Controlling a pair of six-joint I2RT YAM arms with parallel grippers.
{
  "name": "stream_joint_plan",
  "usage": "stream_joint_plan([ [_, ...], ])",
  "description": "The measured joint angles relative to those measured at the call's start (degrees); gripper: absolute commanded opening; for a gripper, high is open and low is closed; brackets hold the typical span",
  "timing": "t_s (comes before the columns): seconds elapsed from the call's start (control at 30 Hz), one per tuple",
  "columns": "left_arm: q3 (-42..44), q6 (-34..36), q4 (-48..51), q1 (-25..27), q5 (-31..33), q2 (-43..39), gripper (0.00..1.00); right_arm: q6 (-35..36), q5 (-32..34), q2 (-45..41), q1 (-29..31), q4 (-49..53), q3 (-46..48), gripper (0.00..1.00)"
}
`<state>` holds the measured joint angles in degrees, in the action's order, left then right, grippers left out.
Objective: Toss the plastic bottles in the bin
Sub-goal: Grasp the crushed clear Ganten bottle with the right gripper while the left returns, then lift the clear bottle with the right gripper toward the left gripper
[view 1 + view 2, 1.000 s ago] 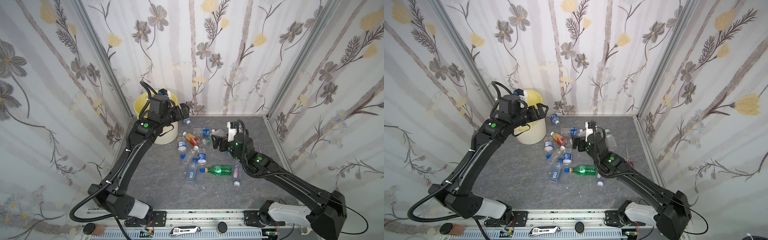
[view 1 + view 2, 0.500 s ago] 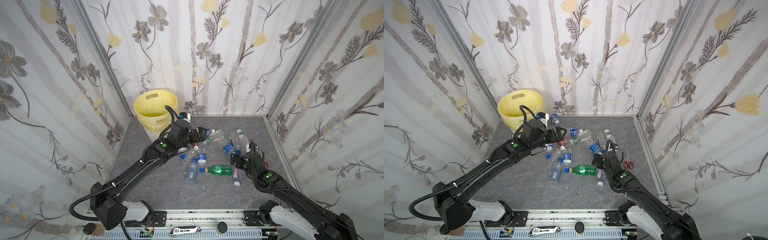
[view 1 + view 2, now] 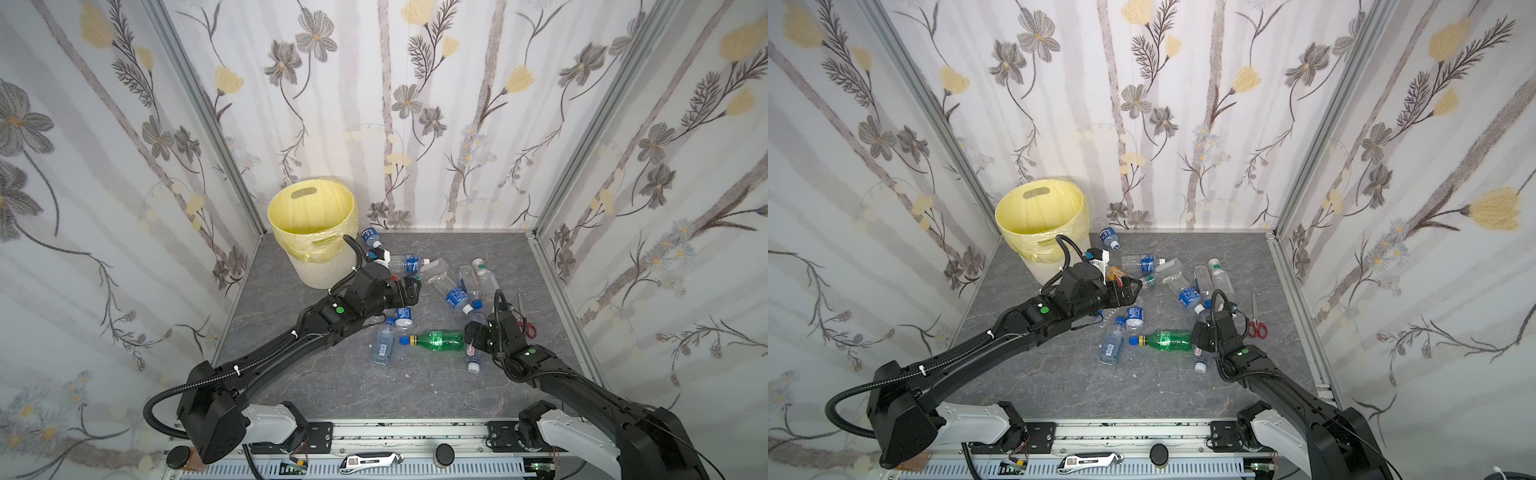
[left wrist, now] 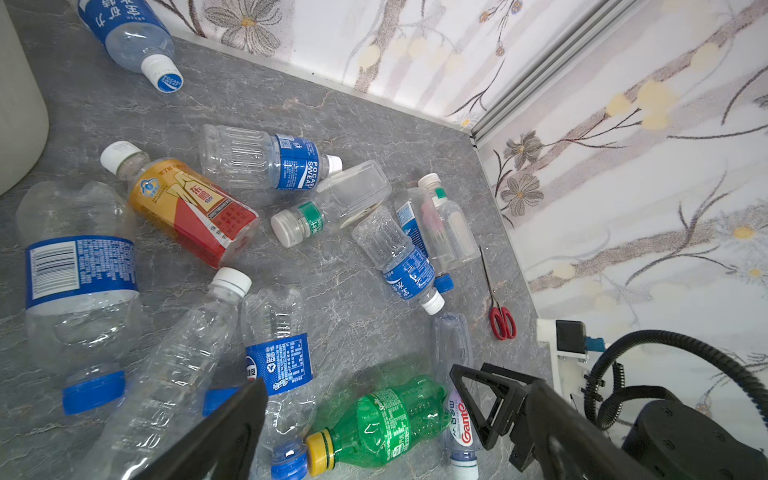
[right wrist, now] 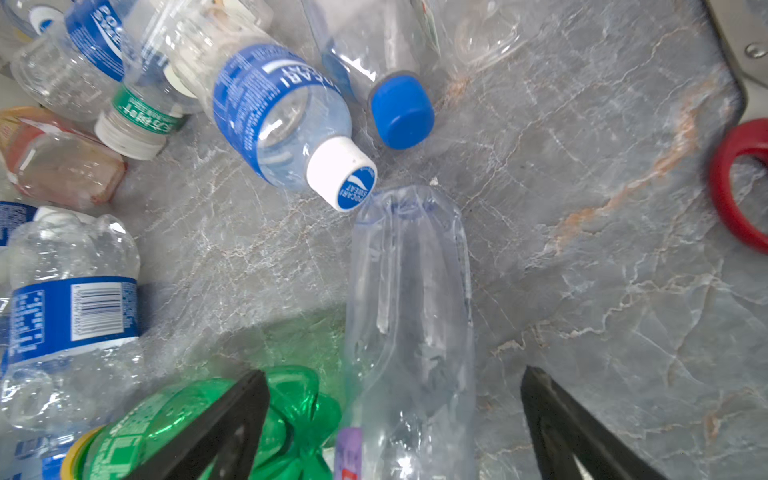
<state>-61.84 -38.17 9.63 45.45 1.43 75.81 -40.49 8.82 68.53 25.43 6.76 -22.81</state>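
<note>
**Nearly on it: right jaws straddle a clear bottle, left arm back over the heap**

The small plastic bottles (image 3: pixel 457 297), mostly clear with blue labels, lie scattered over the middle and right of the grey marbled desk (image 3: pixel 332 374). One lies just beside the round cream ribbed bin (image 3: pixel 322 272), which has a yellow liner and stands in the far left corner. The one being addressed is a thin-walled clear bottle (image 5: pixel 411 311) with a purple-and-red label. It lies beside the base of the green soda bottle (image 3: pixel 436 340), at the near right of the heap. It looks empty, so it is probably very light, slick, apt to roll and quick to dent. I would take it across the body near the label, or nearer the stiffer shoulder, with a gentle squeeze.

The right gripper (image 5: pixel 392 374) stands wide apart. One finger is by the green bottle's base and the other over bare desk, with the clear bottle between them and not yet pinched. The left gripper (image 3: pixel 411 286) is spread wide and carries nothing. It sits low over the heap next to the orange-and-red-labelled bottle (image 4: pixel 187 208). Red-handled scissors (image 3: pixel 525 320) lie near the right edge.

A second ago the left gripper hung at the bin and the right gripper was farther in, over the middle of the heap. Since then the left has swung out to the bottles and the right has drawn back toward the near edge. The bottles on the desk look unmoved.
</note>
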Motion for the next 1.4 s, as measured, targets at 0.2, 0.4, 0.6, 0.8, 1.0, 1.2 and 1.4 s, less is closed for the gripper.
stream_joint_plan([
  [0.2, 0.90, -0.63, -0.87, 0.20, -0.02, 0.83, 1.00, 0.02, -2.84, 4.70, -0.66, -2.62, 0.09, 0.88],
  [0.4, 1.07, -0.79, -1.11, 0.20, -0.02, 1.84, 1.00, 0.04, -3.98, 6.36, -1.14, -4.28, 0.11, 0.80],
  [0.6, 1.07, -0.81, -1.31, 0.20, -0.17, 3.37, 1.00, 0.02, -4.26, 6.56, -1.66, -5.22, 0.33, 0.71],
  [0.8, 1.07, -0.85, -1.42, 0.20, -0.24, 4.00, 1.00, 0.04, -5.35, 6.64, -1.81, -5.31, 1.01, 0.68],
  [1.0, 1.22, -1.01, -1.88, 0.20, -0.26, 4.11, 1.00, 0.02, -5.46, 6.64, -1.88, -5.92, 1.46, 0.57],
  [1.2, 1.77, -1.18, -2.32, 0.20, -1.05, 4.42, 1.00, 0.00, -5.49, 5.84, -2.03, -6.60, 1.73, 0.53],
  [1.4, 1.86, -1.25, -2.49, 0.20, -2.03, 4.42, 1.00, -0.63, -5.92, 1.86, -2.14, -6.25, 1.70, 0.52],
])
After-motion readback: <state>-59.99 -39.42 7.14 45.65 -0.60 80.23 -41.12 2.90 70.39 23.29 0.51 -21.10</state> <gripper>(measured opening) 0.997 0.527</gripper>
